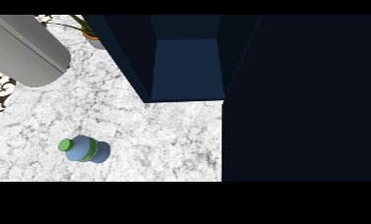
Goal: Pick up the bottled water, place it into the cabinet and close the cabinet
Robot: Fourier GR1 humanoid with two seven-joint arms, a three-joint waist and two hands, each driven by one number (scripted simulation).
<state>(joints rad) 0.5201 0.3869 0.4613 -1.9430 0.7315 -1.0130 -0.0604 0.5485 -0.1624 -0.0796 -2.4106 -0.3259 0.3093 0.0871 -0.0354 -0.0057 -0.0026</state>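
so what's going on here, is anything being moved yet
Nothing is being handled at this moment. The bottled water, blue with a green cap, sits untouched on the marble counter at the lower left. The cabinet, farther back and to its right, stands open, and no bottle shows inside it. No hand is in view; only a grey rounded shape, a cylindrical object on the counter, shows at the upper left. The pick-up has not yet begun.
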